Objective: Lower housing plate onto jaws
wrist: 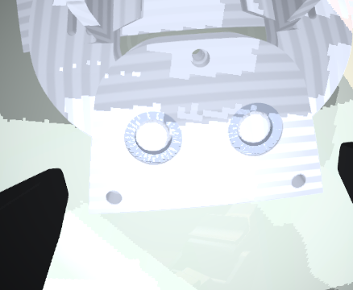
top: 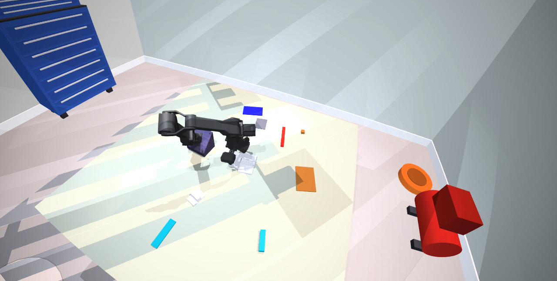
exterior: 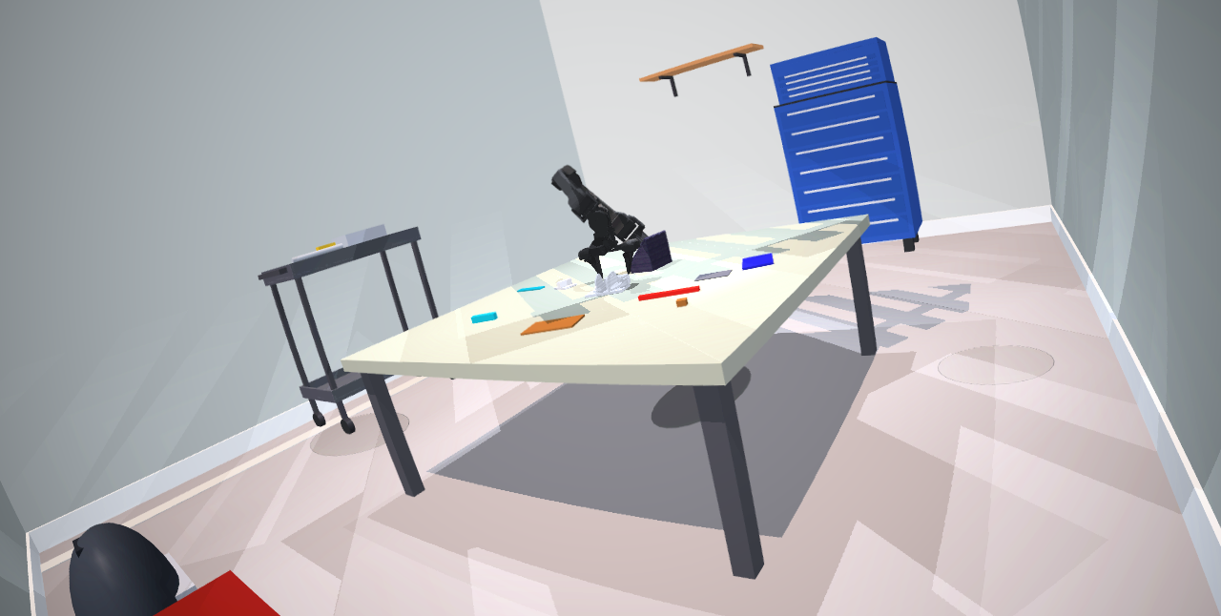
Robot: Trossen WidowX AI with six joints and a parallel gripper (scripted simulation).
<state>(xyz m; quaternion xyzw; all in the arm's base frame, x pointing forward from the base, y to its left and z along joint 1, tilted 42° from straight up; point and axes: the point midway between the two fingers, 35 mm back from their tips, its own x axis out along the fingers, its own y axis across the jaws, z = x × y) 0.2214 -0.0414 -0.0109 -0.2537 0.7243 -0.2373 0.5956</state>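
Observation:
The pale housing plate (wrist: 205, 173) lies across the jaw assembly in the wrist view, with a round white stub showing inside each of its two rings. The left jaw (wrist: 104, 20) and the right jaw (wrist: 279, 20) reach out from under its far edge. The plate looks about level; whether it is fully down I cannot tell. The whole pale assembly (top: 248, 163) (exterior: 608, 288) sits on the table. My gripper (wrist: 205, 170) (exterior: 613, 273) is open and empty, with one black finger on each side of the plate and a gap between each finger and the plate's edge.
A small white block (top: 196, 197) (exterior: 564, 282) stands off to one side. Two cyan bars (top: 163, 233) (top: 262, 240), an orange sheet (top: 307, 174), a red bar (top: 283, 136), a grey plate (top: 261, 124) and a blue block (top: 252, 110) lie around. A dark wedge (top: 203, 145) (exterior: 653, 252) stands by the arm.

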